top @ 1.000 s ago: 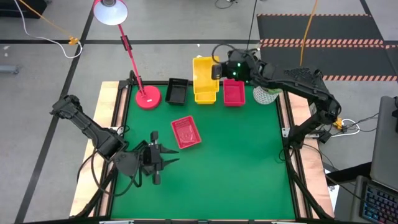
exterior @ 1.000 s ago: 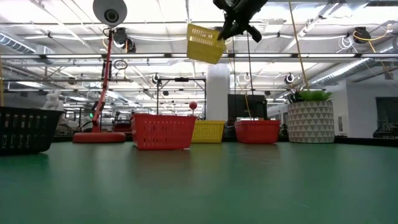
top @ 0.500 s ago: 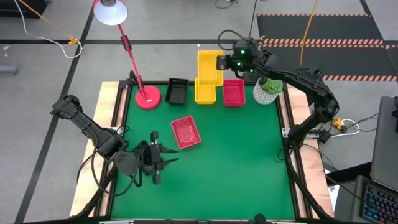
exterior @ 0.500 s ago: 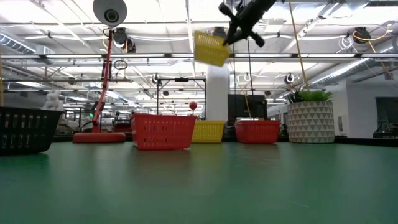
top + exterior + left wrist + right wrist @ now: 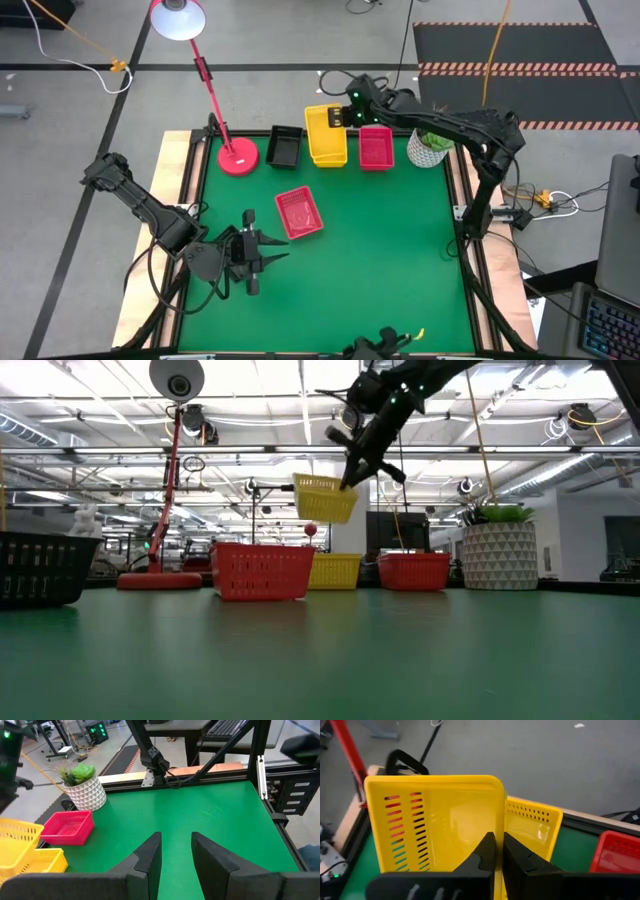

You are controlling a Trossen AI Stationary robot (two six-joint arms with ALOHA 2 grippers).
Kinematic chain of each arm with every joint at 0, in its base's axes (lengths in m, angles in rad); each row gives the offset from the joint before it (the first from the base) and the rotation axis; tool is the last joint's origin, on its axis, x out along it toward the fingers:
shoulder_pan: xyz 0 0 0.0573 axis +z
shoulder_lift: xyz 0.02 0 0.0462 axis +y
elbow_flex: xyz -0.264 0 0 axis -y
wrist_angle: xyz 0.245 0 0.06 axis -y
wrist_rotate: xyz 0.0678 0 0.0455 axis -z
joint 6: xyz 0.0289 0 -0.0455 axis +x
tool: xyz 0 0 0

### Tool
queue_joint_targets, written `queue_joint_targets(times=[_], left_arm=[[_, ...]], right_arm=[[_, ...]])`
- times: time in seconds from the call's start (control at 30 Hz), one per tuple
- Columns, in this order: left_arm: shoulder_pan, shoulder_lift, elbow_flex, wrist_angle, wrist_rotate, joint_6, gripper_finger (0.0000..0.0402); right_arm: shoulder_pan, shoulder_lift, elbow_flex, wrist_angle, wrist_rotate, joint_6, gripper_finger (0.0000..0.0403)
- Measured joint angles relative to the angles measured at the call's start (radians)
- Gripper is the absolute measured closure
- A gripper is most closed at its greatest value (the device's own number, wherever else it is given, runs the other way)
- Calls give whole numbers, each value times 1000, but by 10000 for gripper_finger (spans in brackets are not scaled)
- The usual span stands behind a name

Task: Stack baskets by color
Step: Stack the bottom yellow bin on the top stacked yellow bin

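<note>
My right gripper (image 5: pixel 349 118) is shut on a yellow basket (image 5: pixel 324 128), which hangs in the air over a second yellow basket (image 5: pixel 335 570); that one stands on the mat at the far edge. A black basket (image 5: pixel 284 146) stands to their left and a red basket (image 5: pixel 376 148) to their right. Another red basket (image 5: pixel 299 213) lies near the mat's middle, turned askew. Near the left front, my left gripper (image 5: pixel 272 252) waits open above the mat with nothing between its fingers. My right gripper holds the yellow basket by the rim of its right-hand side wall (image 5: pixel 498 827), one finger inside the basket and one outside. The fingers slant down from the far right. The basket hangs clear above the other yellow basket (image 5: pixel 532 827), slightly tilted, its open top up.
A red lamp base (image 5: pixel 238 157) with its slanting pole stands at the far left of the mat. A white plant pot (image 5: pixel 428 148) sits at the far right corner. The green mat (image 5: pixel 390 260) is bare in its near right half.
My right gripper has come down with the yellow basket and a little toward the table's left, so the basket now hangs low over the yellow basket on the mat. The held basket, tipped before, hangs closer to level.
</note>
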Motion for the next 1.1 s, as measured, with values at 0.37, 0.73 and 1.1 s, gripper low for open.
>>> queue_joint_targets(times=[0.37, 0.73, 1.1], left_arm=[[0, 0, 0, 0, 0, 3, 293], [0, 0, 0, -1, 0, 7, 293], [0, 0, 0, -1, 0, 7, 293]], right_arm=[[-2, 27, -23, -5, 82, -4, 400], [-14, 26, -106, 87, 79, 26, 399], [-14, 27, -184, 176, 75, 45, 399]])
